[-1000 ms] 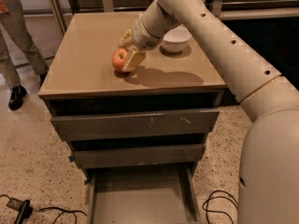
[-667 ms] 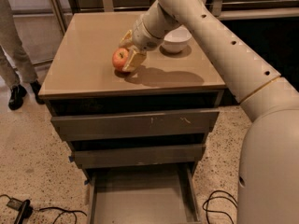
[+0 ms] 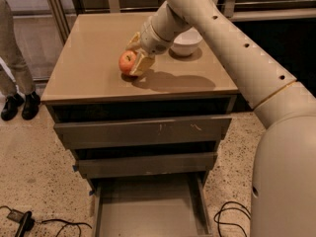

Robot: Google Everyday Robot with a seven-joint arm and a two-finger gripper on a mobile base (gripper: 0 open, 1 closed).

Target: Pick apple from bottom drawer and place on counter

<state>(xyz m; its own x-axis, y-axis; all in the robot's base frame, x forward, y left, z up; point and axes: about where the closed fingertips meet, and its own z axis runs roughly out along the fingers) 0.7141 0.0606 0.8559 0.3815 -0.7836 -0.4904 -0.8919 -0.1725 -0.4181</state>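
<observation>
Presently, item one: apple (image 3: 126,62), red with a yellowish patch, resting on the counter (image 3: 94,53) left of centre, shadow beneath; gripper (image 3: 136,58) low over the counter, right against the apple's right side; whether it clasps the fruit or merely touches it cannot be told; cream arm (image 3: 222,38) reaching in from upper right; white bowl (image 3: 186,42) on the counter behind the gripper, apart from the apple; bottom drawer (image 3: 148,209) open, floor bare; scratched drawer front (image 3: 143,130) and plain drawer front (image 3: 145,164) above it; person's legs (image 3: 12,58) at left; cables (image 3: 19,220) on the speckled floor.
</observation>
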